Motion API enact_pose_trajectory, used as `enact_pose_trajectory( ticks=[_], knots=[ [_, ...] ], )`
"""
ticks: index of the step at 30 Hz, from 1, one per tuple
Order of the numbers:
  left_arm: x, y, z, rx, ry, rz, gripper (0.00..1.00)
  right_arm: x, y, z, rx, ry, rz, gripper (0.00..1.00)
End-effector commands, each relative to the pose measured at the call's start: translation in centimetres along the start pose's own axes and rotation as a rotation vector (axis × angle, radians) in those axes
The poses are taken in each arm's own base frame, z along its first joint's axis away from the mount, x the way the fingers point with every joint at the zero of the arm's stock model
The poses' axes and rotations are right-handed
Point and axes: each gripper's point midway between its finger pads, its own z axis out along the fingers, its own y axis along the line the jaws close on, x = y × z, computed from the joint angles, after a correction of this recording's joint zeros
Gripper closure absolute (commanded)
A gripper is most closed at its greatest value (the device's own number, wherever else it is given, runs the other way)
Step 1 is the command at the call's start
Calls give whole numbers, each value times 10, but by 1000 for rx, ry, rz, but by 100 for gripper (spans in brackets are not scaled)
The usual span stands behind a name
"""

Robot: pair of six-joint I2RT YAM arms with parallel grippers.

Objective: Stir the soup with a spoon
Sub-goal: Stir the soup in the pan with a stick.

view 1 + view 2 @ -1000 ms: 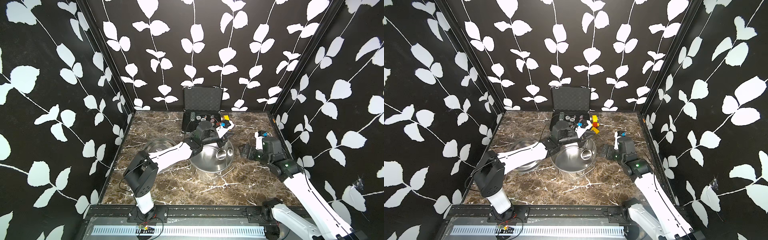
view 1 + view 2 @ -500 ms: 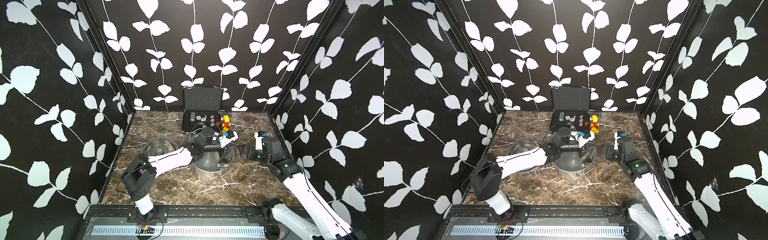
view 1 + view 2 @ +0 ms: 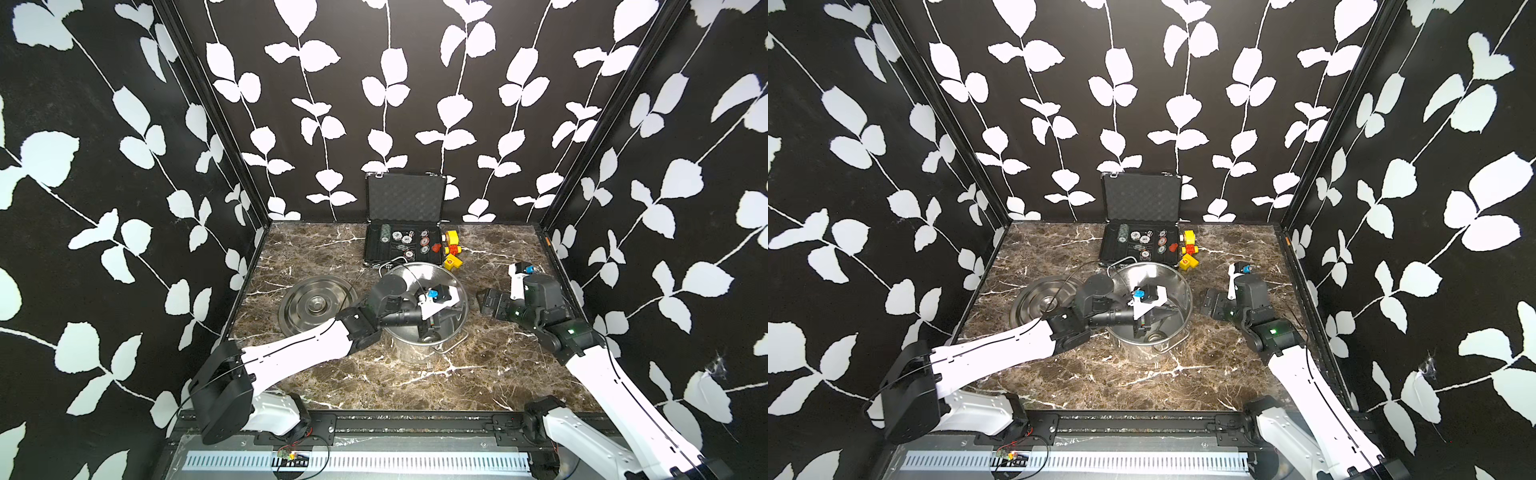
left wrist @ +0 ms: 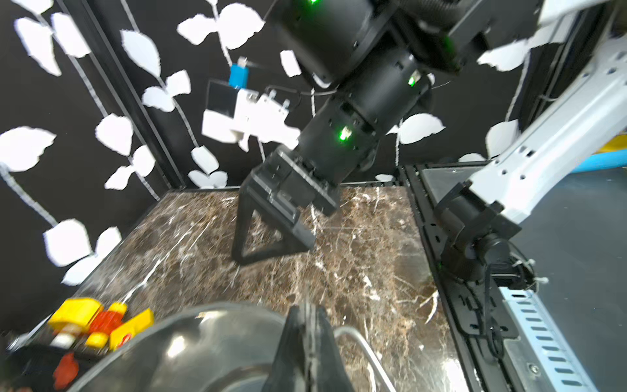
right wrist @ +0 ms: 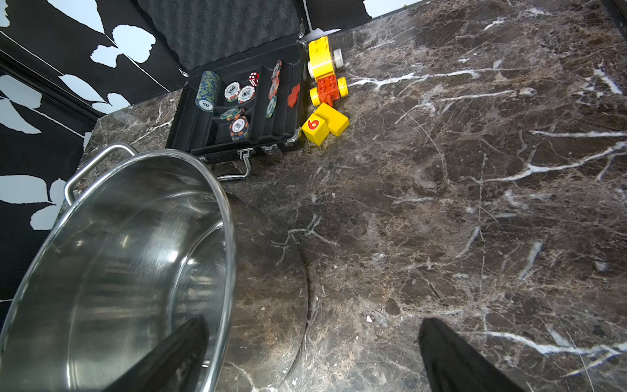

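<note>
One spoon (image 4: 307, 322) | thin handle clamped in the shut left pincer (image 3: 427, 334), dipping into the pot (image 3: 415, 272) | right pincer (image 5: 314, 320) wide open, empty, just beside pot | tip: slow small circles, steer clear of the walls so nothing tips

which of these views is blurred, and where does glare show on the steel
Left wrist view: motion blur smears the toy blocks and the wall leaves. Right wrist view: the marble table and the poker chip case are crisp, with streaky reflections on the pot inside. Both top views: sharp, with bright highlights on the pot's far wall and on the lid.
</note>
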Motion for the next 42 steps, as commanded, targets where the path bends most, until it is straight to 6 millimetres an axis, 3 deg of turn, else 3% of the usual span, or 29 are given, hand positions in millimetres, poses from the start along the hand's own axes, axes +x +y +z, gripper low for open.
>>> enact_pose_trajectory(
  ticks=[1,5,12,19,23,29,38,42],
  knots=[
    [-10,21,-20,-136,-57,-12,100,-2,3,4,-16,-16,8,1],
    [-13,48,-46,-238,-154,-105,100,-2,4,4,-21,-15,8,1],
    [2,74,-83,-365,-170,-171,100,-2,0,0,-4,-25,3,1],
    [10,111,-105,-529,-173,-195,100,-3,1,5,-7,-21,7,1],
    [15,142,-117,-630,-161,-225,100,-6,4,6,-13,-18,3,1],
    [8,162,-99,-601,-141,-221,100,-6,2,5,-5,-20,-5,1],
    [-6,178,-37,-396,-124,-229,100,-4,-1,3,10,-21,-10,1],
    [-17,172,-10,-319,-122,-184,100,-3,-3,2,20,-21,-14,1]
  ],
)
